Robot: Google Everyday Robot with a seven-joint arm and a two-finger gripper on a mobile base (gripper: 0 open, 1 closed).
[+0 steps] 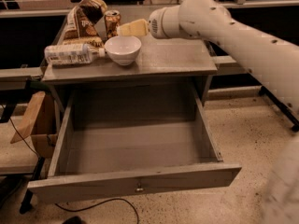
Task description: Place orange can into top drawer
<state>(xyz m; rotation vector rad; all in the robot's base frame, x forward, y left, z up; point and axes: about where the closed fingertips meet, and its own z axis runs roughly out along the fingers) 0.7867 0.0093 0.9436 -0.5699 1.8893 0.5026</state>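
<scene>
The orange can [111, 23] stands upright at the back left of the cabinet top, behind a white bowl [123, 49] and beside a snack bag. The gripper [122, 29] reaches in from the right on a white arm; its pale yellow fingers point left, with the tips right next to the can's right side, just above the bowl's far rim. The top drawer [135, 183] is pulled fully out below the cabinet top and nothing lies inside it. A small knob sits at the centre of its front panel.
A clear plastic bottle with a white label [72, 54] lies on its side left of the bowl. A brown-and-white snack bag [82, 23] stands behind it. A cardboard box [39, 125] sits on the floor left of the drawer. A cable runs under the drawer front.
</scene>
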